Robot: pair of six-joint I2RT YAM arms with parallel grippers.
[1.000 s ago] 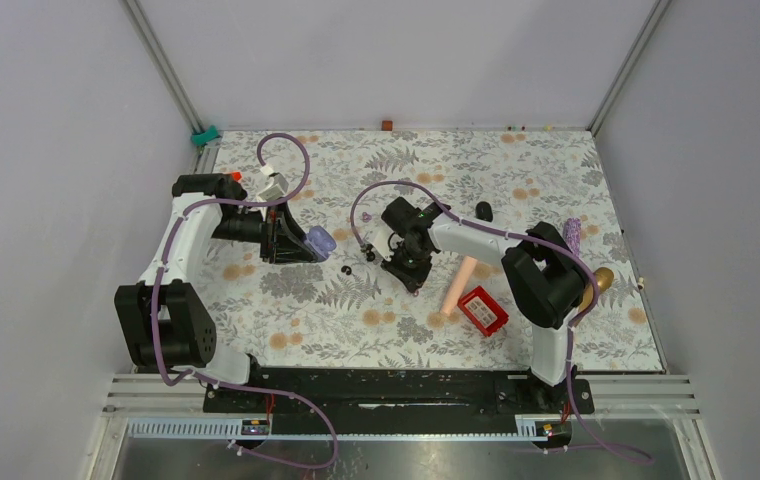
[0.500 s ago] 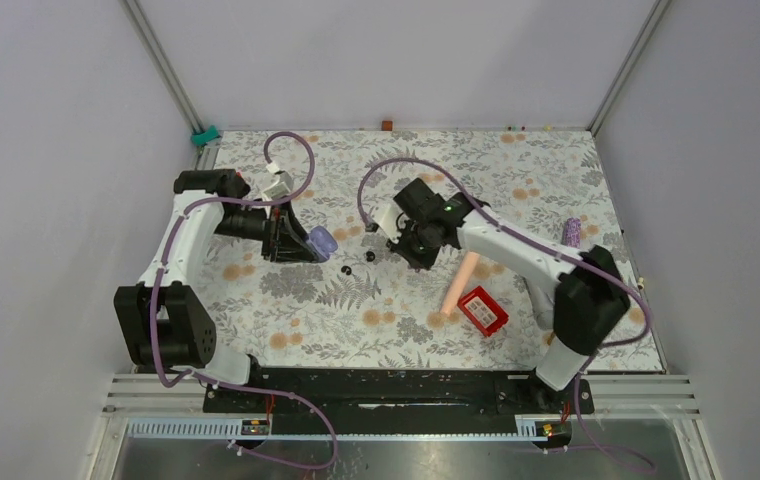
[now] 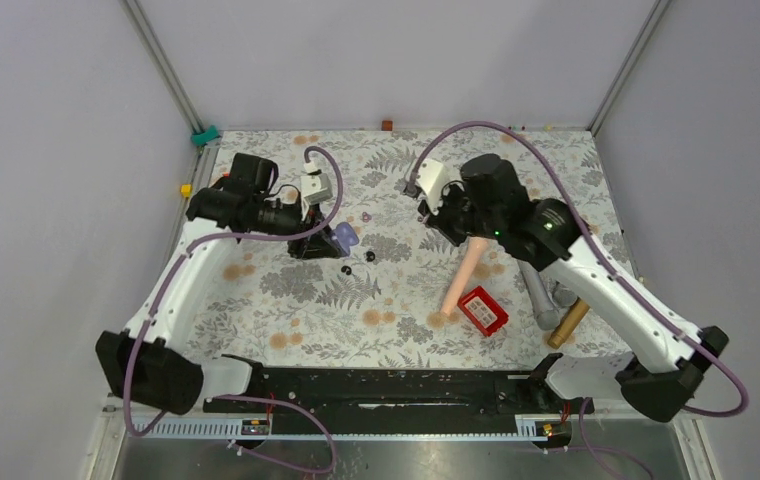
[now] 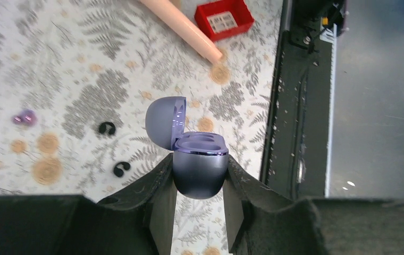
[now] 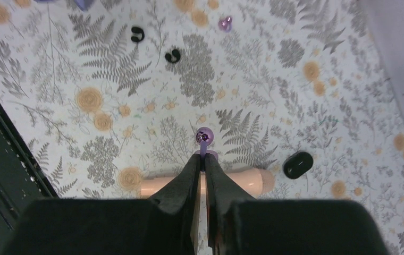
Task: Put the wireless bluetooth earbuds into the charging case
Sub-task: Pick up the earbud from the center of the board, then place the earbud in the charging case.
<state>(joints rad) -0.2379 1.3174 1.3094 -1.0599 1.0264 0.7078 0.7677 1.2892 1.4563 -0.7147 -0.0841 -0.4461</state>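
Observation:
The charging case is a lavender oval case, its lid flipped open over two empty sockets. My left gripper is shut on its lower half and holds it above the mat; from above the case shows at centre left. My right gripper is shut on the stem of one small purple earbud, held high over the pink cylinder. A second purple earbud lies loose on the mat, behind the case.
A pink cylinder and a red box lie right of centre. Two tiny black C-shaped pieces sit near the case. A black oval object lies further back. Grey and gold cylinders rest at the right.
My right arm has risen and swung back and to the right, jaws closing on the purple earbud and carrying it up. My left arm shifted right with the open case.

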